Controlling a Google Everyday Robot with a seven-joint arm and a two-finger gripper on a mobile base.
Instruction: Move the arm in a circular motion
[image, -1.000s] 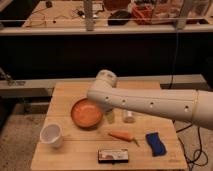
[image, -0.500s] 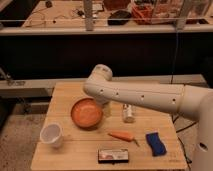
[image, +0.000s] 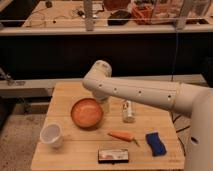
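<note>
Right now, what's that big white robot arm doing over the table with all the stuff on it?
The white arm reaches in from the right over the wooden table, bent at a rounded joint above the orange bowl. Its end effector hangs down just behind the bowl, near the small white bottle. Everything else, the white cup, carrot, blue object and flat packet, just sits on the table. Its job is only to circle around.

Tool (image: 105, 104) hanging free, higher than bowl (image: 86, 113) and bottle (image: 128, 111).
</note>
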